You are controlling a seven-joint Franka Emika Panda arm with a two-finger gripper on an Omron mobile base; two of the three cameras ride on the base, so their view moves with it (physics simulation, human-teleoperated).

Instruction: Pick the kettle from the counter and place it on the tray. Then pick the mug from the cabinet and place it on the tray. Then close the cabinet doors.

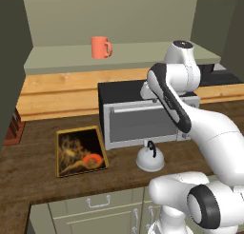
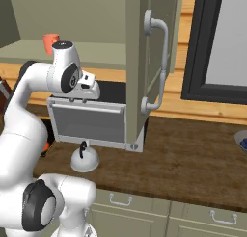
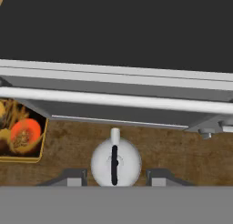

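Note:
The small silvery-white kettle (image 1: 150, 159) (image 2: 85, 160) (image 3: 116, 161) stands on the dark wood counter (image 1: 33, 171) just in front of the microwave. My gripper (image 3: 116, 177) hovers well above it, level with the microwave's top; its fingers stand apart with nothing between them. In the hand view the kettle's black handle lies between the two fingertips. The tray (image 1: 81, 129) (image 3: 43, 141) lies flat on the counter to the kettle's left. The salmon-orange mug (image 1: 100, 47) (image 2: 50, 42) stands upright on the cabinet shelf (image 1: 143, 54). A cabinet door (image 2: 140, 62) hangs open.
A silver microwave (image 1: 138, 119) (image 2: 89, 120) (image 3: 113, 32) sits right behind the kettle, under the hand. The open door and its curved handle (image 2: 163, 62) jut out beside the arm. A pale grey bowl with blue inside (image 2: 242, 140) sits far right. Green drawer fronts (image 1: 100, 202) run below the counter.

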